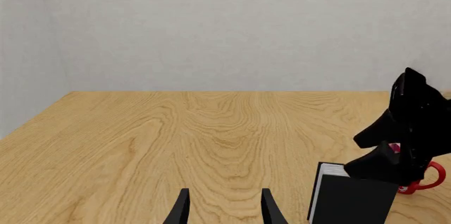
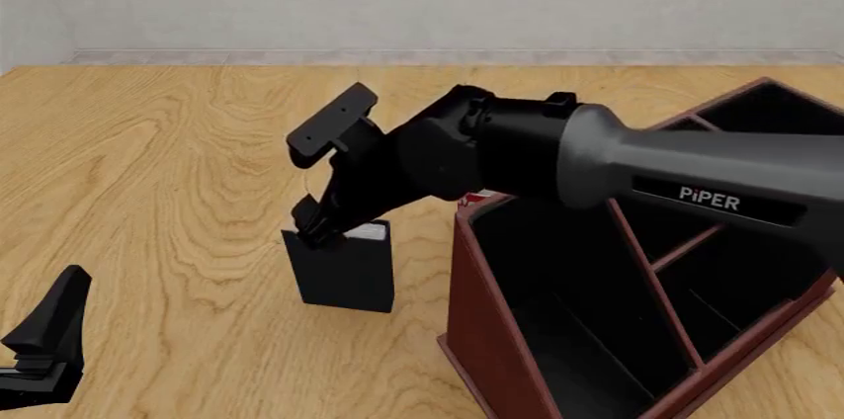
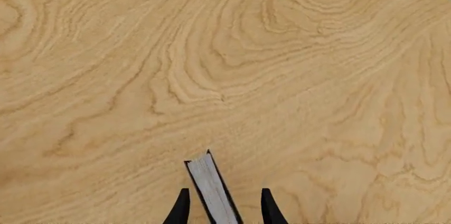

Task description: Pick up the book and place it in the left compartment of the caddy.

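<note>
The small thick black hardcover book (image 2: 346, 269) with its white page edge stands upright on the light wood-grain table (image 2: 172, 172), just left of centre in the front view and close beside the near left corner of the large reddish-brown wooden caddy (image 2: 464, 291), which fills the lower right of that frame. The right pincer (image 2: 319, 223) sits over the book's top edge; in the right wrist view its two black fingertips (image 3: 181, 208) flank the white page block with a sliver of table visible on either side, so the jaws look spread around the book rather than pressed onto it, though whether they touch the covers cannot be told for certain. The left pincer (image 2: 46, 335) rests low in the bottom left corner of the front view, well apart from the book, its fingers parted and gripping nothing. A red-and-white cup (image 1: 421, 177) shows partly behind the right arm in the left wrist view. By my reading the task is at an early stage: the approach is nearly done, but the grasp is not yet secured, the book is not lifted, and the long black-lined left compartment (image 2: 567, 310) of the caddy holds nothing. Reaching lower around the book, clamping, lifting, carrying over the caddy wall and lowering in all remain.
</note>
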`<state>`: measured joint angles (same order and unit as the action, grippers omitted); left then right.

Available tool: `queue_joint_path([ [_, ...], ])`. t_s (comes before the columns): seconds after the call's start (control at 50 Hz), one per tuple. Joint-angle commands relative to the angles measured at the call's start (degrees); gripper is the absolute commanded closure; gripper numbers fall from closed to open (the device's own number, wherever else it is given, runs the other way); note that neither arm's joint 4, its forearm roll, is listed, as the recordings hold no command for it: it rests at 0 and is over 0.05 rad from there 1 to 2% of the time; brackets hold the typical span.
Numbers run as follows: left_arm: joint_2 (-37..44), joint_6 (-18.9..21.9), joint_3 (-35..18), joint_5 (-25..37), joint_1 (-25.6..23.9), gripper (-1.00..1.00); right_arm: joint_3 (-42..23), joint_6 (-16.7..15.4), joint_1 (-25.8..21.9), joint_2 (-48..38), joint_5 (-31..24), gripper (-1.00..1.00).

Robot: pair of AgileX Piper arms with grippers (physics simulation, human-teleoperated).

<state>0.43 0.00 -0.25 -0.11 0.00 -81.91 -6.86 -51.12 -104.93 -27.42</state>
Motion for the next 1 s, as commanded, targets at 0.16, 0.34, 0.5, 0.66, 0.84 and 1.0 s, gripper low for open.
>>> queue_joint_path([
  [0.16, 0.00, 0.00, 0.00, 0.00, 0.00, -1.00, 0.73, 0.25, 0.47, -1.60, 0.27, -1.00],
  [0.34, 0.00, 0.00, 0.00, 0.00, 0.00, -1.00, 1.20, 0.65, -0.01, -2.03, 0.63, -1.00],
  [0.5, 0.00, 0.00, 0.00, 0.00, 0.00, -1.00, 1.49, 0.79, -0.06, -2.36, 0.85, -1.00],
  [0.66, 0.00, 0.00, 0.00, 0.00, 0.00, -1.00, 1.88, 0.87, 0.07, -2.76, 1.28, -1.00],
  [0.84, 0.00, 0.00, 0.00, 0.00, 0.00, -1.00, 2.17, 0.88, 0.19, -3.21, 1.51, -1.00],
  [1.0, 0.00, 0.00, 0.00, 0.00, 0.00, -1.00, 2.44, 1.35, -0.19, -3.64, 1.76, -1.00],
])
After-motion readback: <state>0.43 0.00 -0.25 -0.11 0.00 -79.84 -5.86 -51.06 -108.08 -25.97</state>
